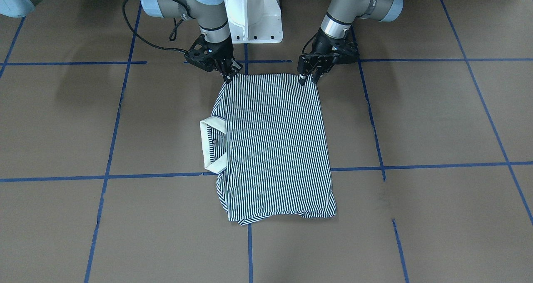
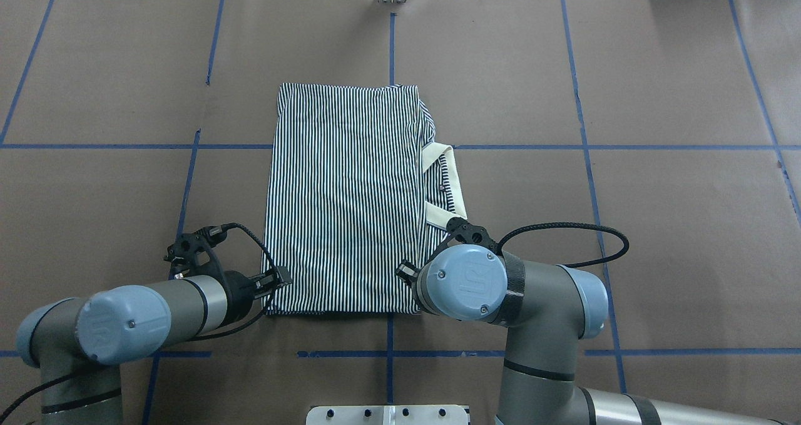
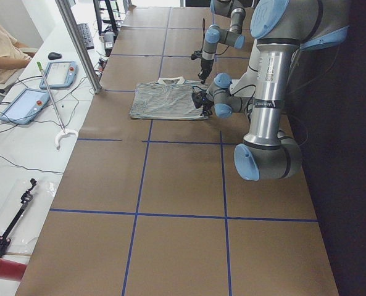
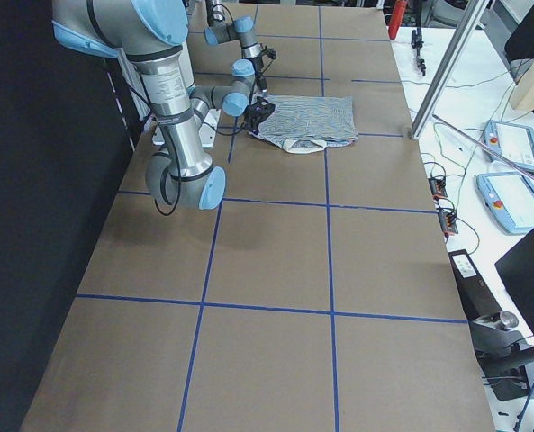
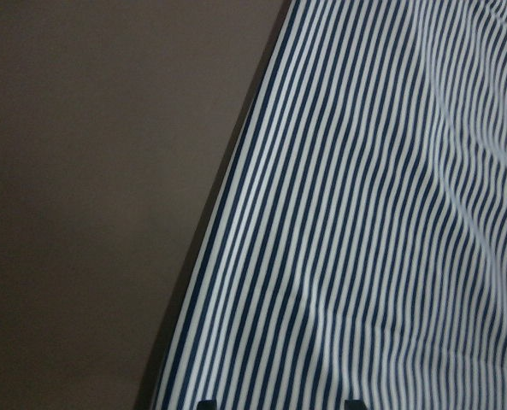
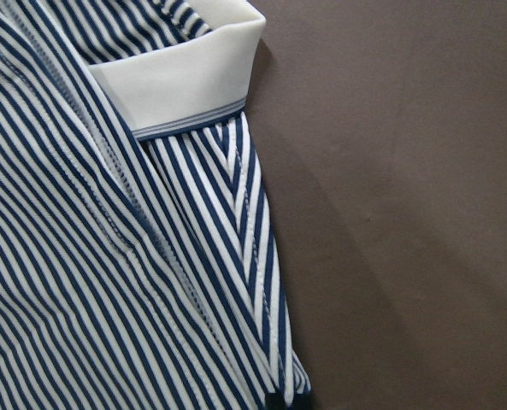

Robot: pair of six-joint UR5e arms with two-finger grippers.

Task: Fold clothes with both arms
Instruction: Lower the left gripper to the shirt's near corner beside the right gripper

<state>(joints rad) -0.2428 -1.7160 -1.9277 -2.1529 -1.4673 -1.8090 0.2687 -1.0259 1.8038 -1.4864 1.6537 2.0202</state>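
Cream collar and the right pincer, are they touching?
Apart. In the front-facing view the right pincer sits at a corner of the shirt, striped cloth lying between it and the cream collar.

The polo shirt (image 1: 275, 145) lies flat on the table (image 1: 416, 116), folded to a long rectangle, its thin navy-and-white stripes running lengthwise. Its cream collar (image 1: 207, 143) sticks out past the long edge on my right side (one placket button (image 1: 214, 141) shows inside it). The far end is slightly rumpled. My right gripper (image 1: 230, 75) pinches the near corner on the collar side, fingers closed on the seam. My left gripper (image 1: 309, 79) stands at the other near corner, fingers spread, tips down at the striped cloth. My left arm (image 2: 125, 318) and right arm (image 2: 544, 293) reach low over that near edge.
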